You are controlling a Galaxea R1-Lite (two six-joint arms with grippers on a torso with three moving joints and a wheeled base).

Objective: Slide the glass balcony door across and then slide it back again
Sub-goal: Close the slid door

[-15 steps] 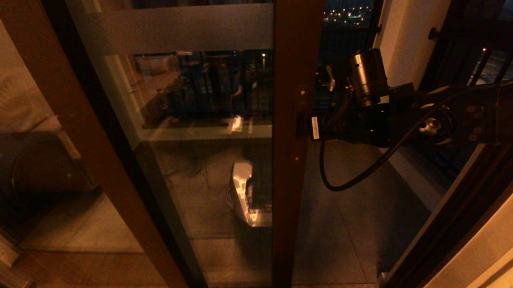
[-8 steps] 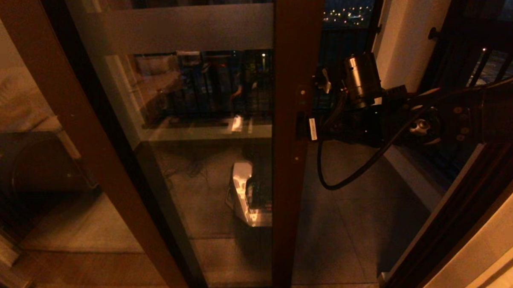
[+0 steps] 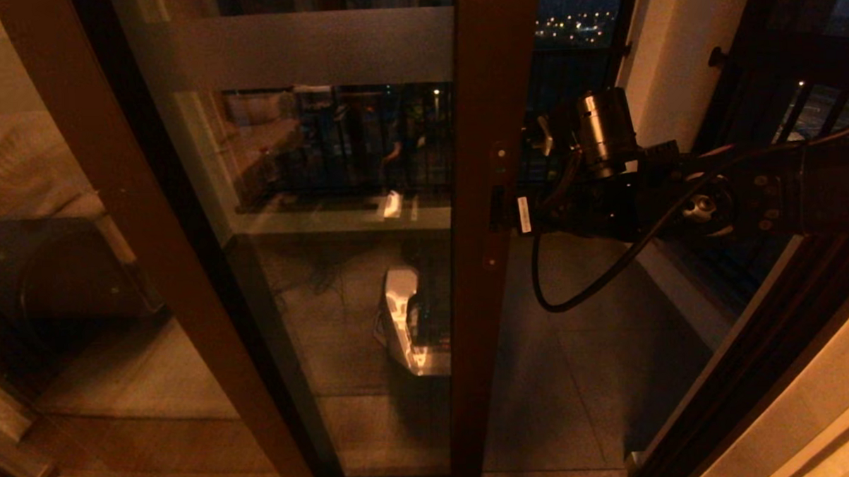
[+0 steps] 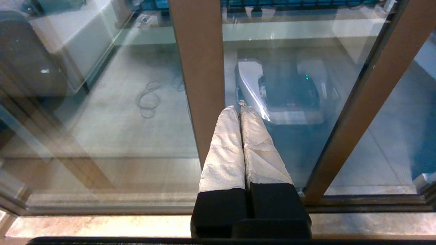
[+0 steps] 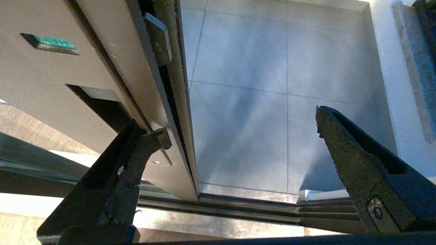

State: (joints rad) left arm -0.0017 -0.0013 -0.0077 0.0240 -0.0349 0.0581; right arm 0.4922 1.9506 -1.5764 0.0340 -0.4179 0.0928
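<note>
The glass balcony door has a frosted band near its top and a reddish-brown stile. It stands partly slid aside, with an opening to its right. My right gripper reaches in from the right at the handle slot. It is open. One finger lies against the stile's face beside the slot. The other finger hangs in the opening over the balcony tiles. The door's edge lies between them. My left gripper is shut and empty, held low before the glass.
A washing machine shows behind the fixed panel on the left. A white wall and the black-barred railing window bound the opening on the right. The floor track runs below. My own base is reflected in the glass.
My right wrist drifted slightly left, then back right. The door's stile stays almost where it was.
</note>
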